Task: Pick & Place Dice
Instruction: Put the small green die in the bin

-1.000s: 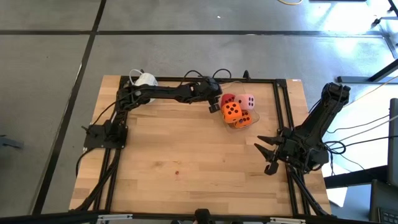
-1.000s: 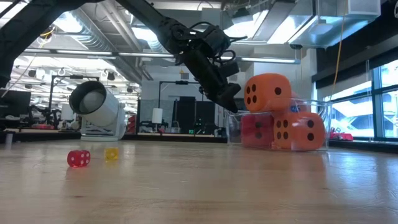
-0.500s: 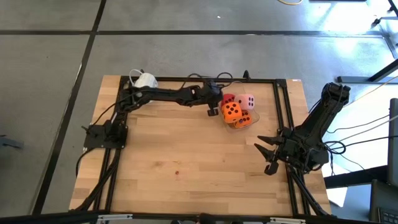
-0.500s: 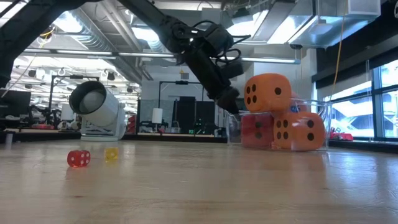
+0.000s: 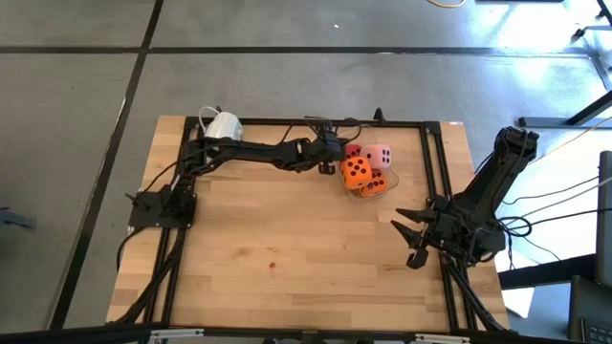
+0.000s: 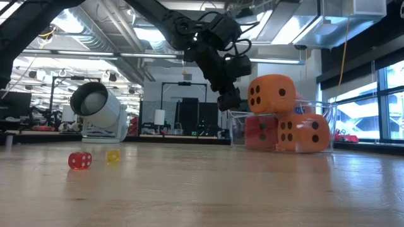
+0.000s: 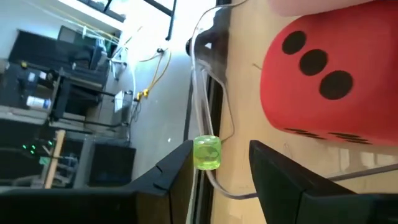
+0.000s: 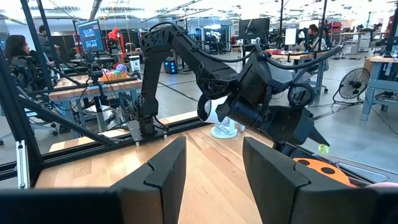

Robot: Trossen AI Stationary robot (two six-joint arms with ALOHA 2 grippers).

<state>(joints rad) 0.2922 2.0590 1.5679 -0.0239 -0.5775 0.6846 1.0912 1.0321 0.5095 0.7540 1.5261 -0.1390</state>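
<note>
Orange, red and pink dice [image 5: 364, 168] sit piled in a clear tray [image 5: 360, 193]. From above I see my left gripper [image 5: 334, 164] just beside that tray, while my right gripper [image 5: 409, 239] waits well apart from it. At table height, one orange die [image 6: 271, 94] tops the pile, the gripper tip hanging beside the tray wall. My left wrist camera shows fingertips holding a small green die in the air, near the red die [image 7: 339, 81]. My right wrist camera shows parted fingers [image 8: 161, 171].

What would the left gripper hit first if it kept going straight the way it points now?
Probably the clear container's rim; the red die sits to one side. Depth is uncertain.
</note>
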